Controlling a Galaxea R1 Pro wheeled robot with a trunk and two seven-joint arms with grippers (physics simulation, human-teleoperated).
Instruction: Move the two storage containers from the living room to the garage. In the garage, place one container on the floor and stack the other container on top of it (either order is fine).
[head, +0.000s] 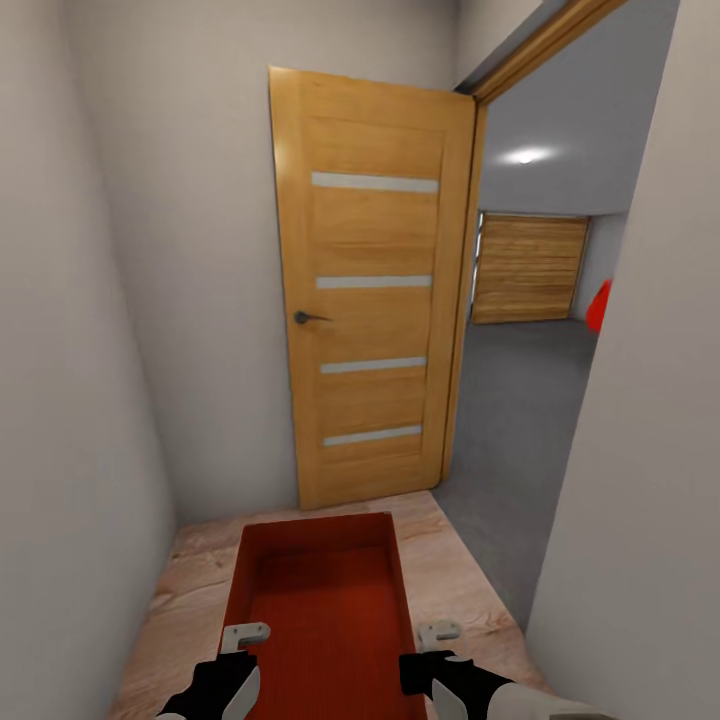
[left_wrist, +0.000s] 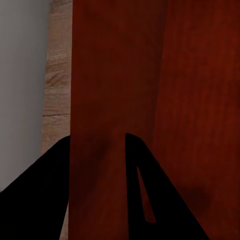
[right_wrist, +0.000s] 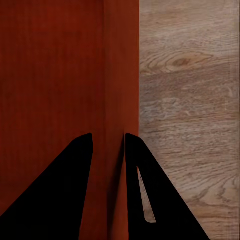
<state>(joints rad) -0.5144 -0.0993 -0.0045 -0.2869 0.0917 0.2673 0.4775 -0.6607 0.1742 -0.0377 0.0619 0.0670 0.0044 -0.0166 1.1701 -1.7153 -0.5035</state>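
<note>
One orange-red lidless storage container (head: 320, 600) is held low in front of me, its long side pointing ahead. My left gripper (head: 243, 640) is shut on its left wall and my right gripper (head: 428, 638) on its right wall. In the left wrist view the gripper (left_wrist: 97, 145) straddles the container's wall (left_wrist: 190, 100), and in the right wrist view the gripper (right_wrist: 108, 140) clamps the container's wall (right_wrist: 50, 75) the same way. Through the doorway at the right lies the garage with its dark-grey concrete floor (head: 510, 420).
I am in a narrow hallway with a wood-plank floor (head: 460, 570). A white wall (head: 60, 400) is close on the left and another (head: 640, 450) on the right. An open wooden door (head: 370, 290) stands ahead. In the garage are a wooden garage door (head: 527, 268) and a sliver of red car (head: 598, 305).
</note>
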